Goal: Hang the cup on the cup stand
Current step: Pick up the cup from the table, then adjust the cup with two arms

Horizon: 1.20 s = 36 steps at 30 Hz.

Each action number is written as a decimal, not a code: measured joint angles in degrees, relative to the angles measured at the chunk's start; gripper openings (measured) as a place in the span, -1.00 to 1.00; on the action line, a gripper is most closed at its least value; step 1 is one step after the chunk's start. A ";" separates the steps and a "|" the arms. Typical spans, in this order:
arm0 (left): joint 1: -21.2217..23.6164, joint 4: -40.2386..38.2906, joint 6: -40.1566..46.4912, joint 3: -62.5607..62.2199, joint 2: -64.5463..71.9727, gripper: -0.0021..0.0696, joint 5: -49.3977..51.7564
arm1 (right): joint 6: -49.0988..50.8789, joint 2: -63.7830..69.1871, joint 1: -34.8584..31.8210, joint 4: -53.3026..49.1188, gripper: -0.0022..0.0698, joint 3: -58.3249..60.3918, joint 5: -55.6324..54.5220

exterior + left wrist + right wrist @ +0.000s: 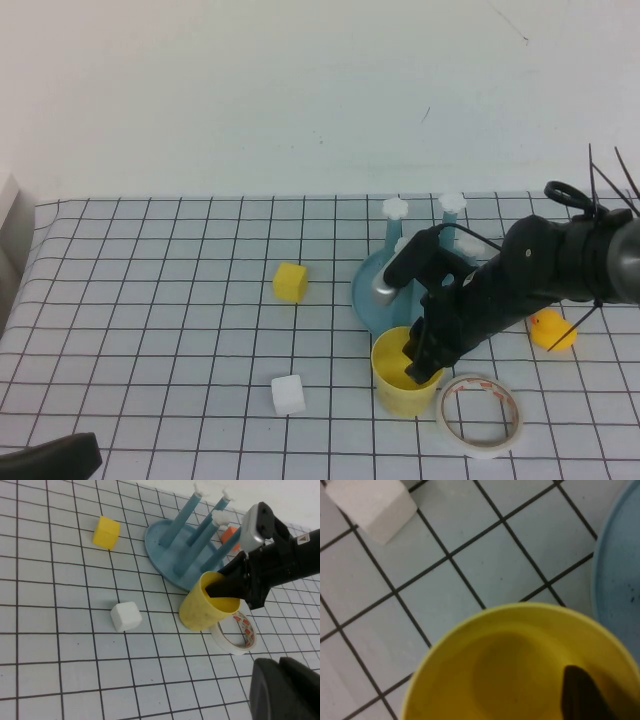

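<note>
Just in front of the cup stand, near the table's front edge, the cup stands mouth up on the checked cloth, its wall touching or nearly touching the blue dish's rim. The right gripper reaches down into its mouth: one dark finger sits inside against the wall, and the other seems to lie outside the rim, so the fingers look narrowed on the cup's wall, though a firm pinch cannot be confirmed.

As I judge it, the step in hand is securing this rim grasp before lifting. To do it well, the pinch should be seated deep enough that the smooth plastic does not pivot, then the cup raised straight up clear of the dish, turned mouth down and lowered over a peg without clipping its white cap.

A white tape ring lies touching the cup's base on the right arm's side and could be dragged along. A white cube, a yellow cube and a rubber duck lie apart. The left gripper hangs high at the near left corner; its fingers are shut on nothing.
</note>
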 joint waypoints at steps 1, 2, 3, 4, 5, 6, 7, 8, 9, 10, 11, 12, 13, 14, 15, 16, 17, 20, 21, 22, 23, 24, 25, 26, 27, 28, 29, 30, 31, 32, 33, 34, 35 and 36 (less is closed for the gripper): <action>0.00 -0.29 0.15 0.00 0.00 -0.94 0.00 | 0.00 0.00 0.00 0.00 -0.60 0.00 0.16; 0.00 -0.56 0.56 0.00 0.00 -0.94 0.00 | 0.00 0.00 0.00 0.00 -0.72 0.00 0.45; 0.00 -1.20 1.07 0.00 0.00 -0.94 0.00 | 0.00 0.00 0.00 0.00 -0.79 0.00 0.70; 0.00 -1.82 1.87 0.00 0.00 -0.94 -0.13 | 0.00 0.00 0.00 0.00 -0.83 0.00 1.20; 0.00 -2.50 2.57 0.00 0.00 -0.94 -0.45 | 0.00 0.00 0.00 0.00 -0.85 0.00 1.73; 0.00 -3.44 3.39 0.00 0.00 -0.94 -0.87 | 0.00 0.00 0.00 0.00 -0.86 0.00 2.28; 0.00 -4.43 3.89 0.00 0.00 -0.94 -1.76 | 0.00 -0.14 0.00 0.00 -0.86 0.00 2.96; 0.00 -5.13 4.31 0.00 0.00 -0.94 -2.61 | 0.00 -0.58 0.00 0.00 -0.86 0.00 3.64; 0.00 -6.15 4.81 0.00 0.00 -0.94 -3.78 | 0.00 -1.13 0.00 0.00 -0.86 0.00 4.18; 0.00 -7.02 5.04 0.00 0.00 -0.94 -5.11 | 0.00 -2.07 0.00 0.00 -0.86 0.00 4.80; 0.00 -7.84 5.29 0.00 0.00 -0.94 -6.38 | 0.00 -3.39 0.00 0.00 -0.86 0.00 5.28; 0.00 -8.62 5.39 0.00 0.00 -0.94 -7.44 | 0.00 -5.05 0.00 0.00 -0.86 0.00 5.66; 0.00 -9.78 5.69 0.00 0.00 -0.93 -8.65 | 0.00 -6.54 0.00 0.11 -0.86 0.00 5.78; 0.00 -11.26 6.01 0.00 0.00 -0.88 -9.79 | -0.13 -8.63 0.00 0.46 -0.86 0.00 5.78; 0.00 -12.80 6.42 0.00 0.00 -0.82 -10.70 | -0.62 -10.88 0.00 1.16 -0.86 0.00 5.78; 0.00 -15.24 6.56 0.00 0.00 -0.70 -11.37 | -1.38 -12.72 0.00 1.89 -0.87 0.00 5.78; 0.00 -18.23 6.65 0.00 0.00 -0.53 -11.94 | -2.60 -15.12 0.00 3.26 -0.87 0.00 5.42; 0.00 -30.39 6.96 0.00 0.56 0.21 -12.83 | -9.95 -22.22 1.15 8.73 -0.87 1.12 2.55; 0.00 -33.76 6.96 0.00 1.00 0.48 -12.83 | -13.53 -24.42 1.92 11.29 -0.87 1.89 1.17; 0.00 -37.71 6.96 0.00 1.54 0.66 -12.55 | -16.65 -26.05 2.71 13.58 -0.87 2.80 0.00; 0.00 -41.17 6.96 0.00 2.22 0.78 -11.97 | -20.75 -27.53 3.86 16.61 -0.87 3.54 -1.45; 0.00 -43.56 6.96 0.00 3.07 0.84 -11.38 | -25.03 -29.48 5.18 19.95 -0.87 4.77 -2.94; 0.00 -46.25 6.96 0.00 3.99 0.89 -10.65 | -29.47 -30.61 6.60 23.40 -0.87 5.63 -4.47; 0.00 -48.62 6.96 0.00 4.95 0.93 -9.82 | -34.00 -31.82 8.09 26.89 -0.87 6.69 -5.93; 0.00 -50.62 6.96 0.00 5.74 0.95 -9.22 | -38.58 -32.80 9.58 30.33 -0.87 7.68 -7.32; 0.00 -51.99 6.96 0.00 6.78 0.96 -8.49 | -42.17 -33.65 10.81 33.06 -0.87 8.38 -8.34; 0.00 -52.85 6.96 0.00 7.91 0.97 -7.75 | -46.57 -34.33 12.37 36.47 -0.87 9.06 -9.81; 0.00 -53.25 6.96 0.00 8.75 0.98 -7.21 | -50.84 -34.90 13.93 39.78 -0.87 9.48 -11.34; 0.00 -53.48 7.19 0.00 9.74 0.98 -6.54 | -54.15 -35.30 15.17 42.20 -0.87 9.73 -12.65; 0.00 -53.62 7.48 0.00 10.63 0.99 -5.57 | -58.20 -35.65 16.71 44.84 -0.87 9.84 -14.30; 0.00 -53.77 7.99 0.00 11.53 0.99 -4.51 | -62.04 -36.11 18.23 46.87 -0.87 9.78 -15.98; 0.00 -53.77 8.55 0.00 12.43 0.99 -3.47 | -65.39 -36.42 19.72 48.23 -0.87 9.78 -17.68; 0.00 -53.85 8.89 0.00 13.10 0.99 -2.57 | -68.26 -36.74 21.15 49.12 -0.87 9.86 -19.29; 0.00 -53.85 9.25 0.00 13.87 0.99 -1.67 | -70.76 -37.15 22.49 49.63 -0.87 9.90 -20.83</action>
